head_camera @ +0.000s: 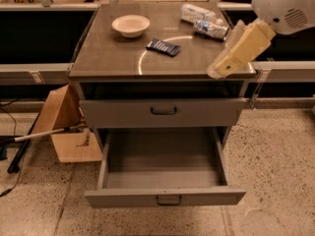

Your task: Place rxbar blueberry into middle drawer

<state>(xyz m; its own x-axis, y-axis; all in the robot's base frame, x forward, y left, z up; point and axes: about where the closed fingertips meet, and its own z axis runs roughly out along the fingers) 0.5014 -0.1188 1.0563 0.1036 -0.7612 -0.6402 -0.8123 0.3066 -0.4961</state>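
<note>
The rxbar blueberry (163, 46) is a dark blue flat bar lying on the cabinet top (108, 58), near its middle. The middle drawer (162, 156) is pulled out wide, with a plain grey tray and a greyish loop handle (169, 199) on its front. My gripper (220, 69) is the cream-coloured end of the arm, hanging over the right front corner of the cabinet top, to the right of the bar and apart from it. It holds nothing that I can see.
A white bowl (130, 25) stands at the back left of the top. A clear crinkled plastic bottle and a silver-and-blue can lie at the back right. A grey drawer with a blacker handle (163, 111) sits above the open one. A cardboard box (66, 127) stands on the floor to the left.
</note>
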